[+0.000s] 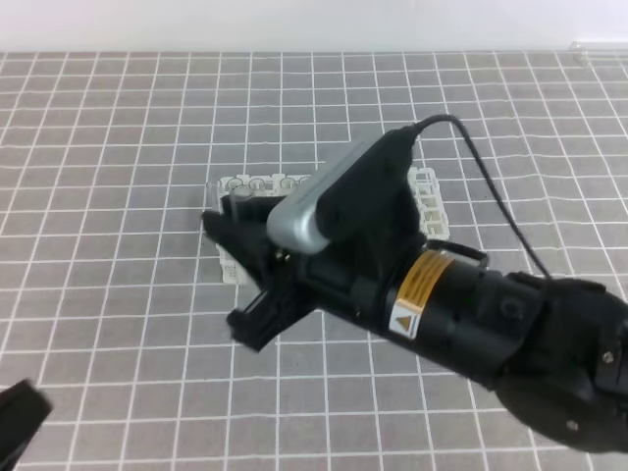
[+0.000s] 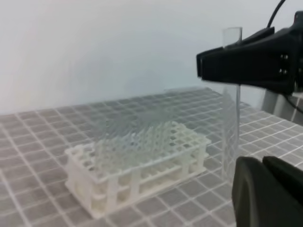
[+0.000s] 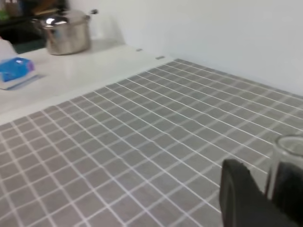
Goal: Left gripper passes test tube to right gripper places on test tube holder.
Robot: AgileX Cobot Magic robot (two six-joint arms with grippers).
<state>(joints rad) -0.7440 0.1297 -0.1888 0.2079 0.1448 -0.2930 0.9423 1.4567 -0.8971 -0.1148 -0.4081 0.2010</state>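
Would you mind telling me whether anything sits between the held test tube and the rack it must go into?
Nothing visible does. The right gripper holds the test tube upright beside the test tube holder, with only bare tiled surface between them in the left wrist view.

I see a grey surface (image 1: 118, 128) gridded with white lines, a plain white wall (image 2: 94, 42) behind it, and a white counter (image 3: 71, 71) carrying a steel pot (image 3: 66, 32) and a blue box (image 3: 16, 70).
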